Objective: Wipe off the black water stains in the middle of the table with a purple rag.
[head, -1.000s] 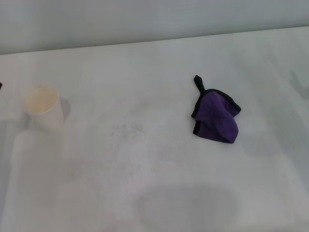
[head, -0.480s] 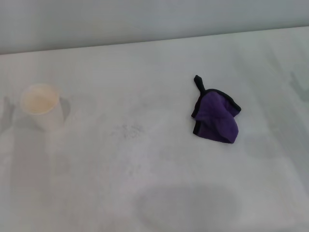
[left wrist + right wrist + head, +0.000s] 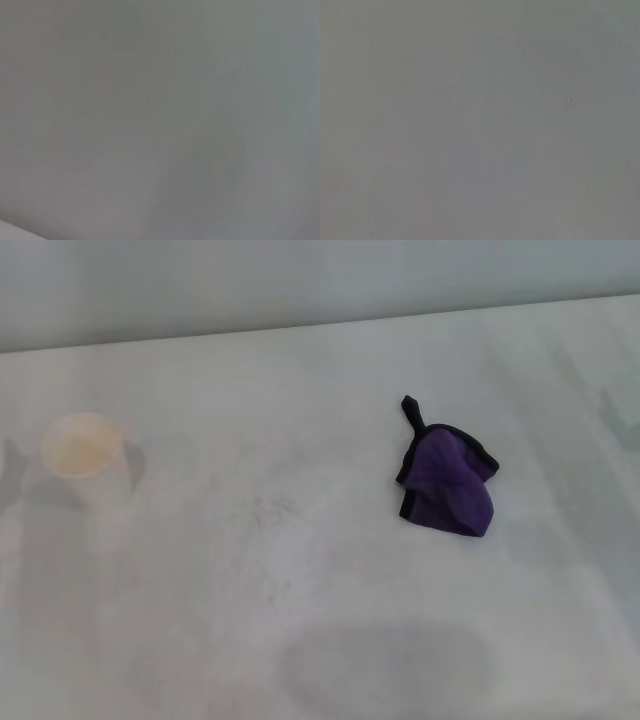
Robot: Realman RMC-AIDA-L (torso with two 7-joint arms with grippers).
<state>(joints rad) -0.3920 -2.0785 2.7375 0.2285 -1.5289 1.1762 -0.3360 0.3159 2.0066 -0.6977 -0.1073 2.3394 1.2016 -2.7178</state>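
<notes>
From the head view, the table [image 3: 330,640] spreads wide and white, with a pale wall behind its far edge. The purple rag [image 3: 449,488] lies crumpled to the right of centre, its black edging showing along the left and far sides, and its thin black corner tail pointing toward the far edge. It rests flat on the surface with nothing touching it. Left of the rag, near the middle of the table, there is only a faint patch of grey speckles [image 3: 268,508]; no dark oval blotch shows there, so the black water stains cannot be made out. At the far left stands a translucent whitish cup [image 3: 84,466], upright, well apart from the rag. Neither arm nor gripper appears in this view, so whether their jaws are released or clenched cannot be told. The left wrist view shows only a plain grey surface, with a lighter sliver in one corner. The right wrist view shows a plain grey field as well, with no fingers and no objects.
</notes>
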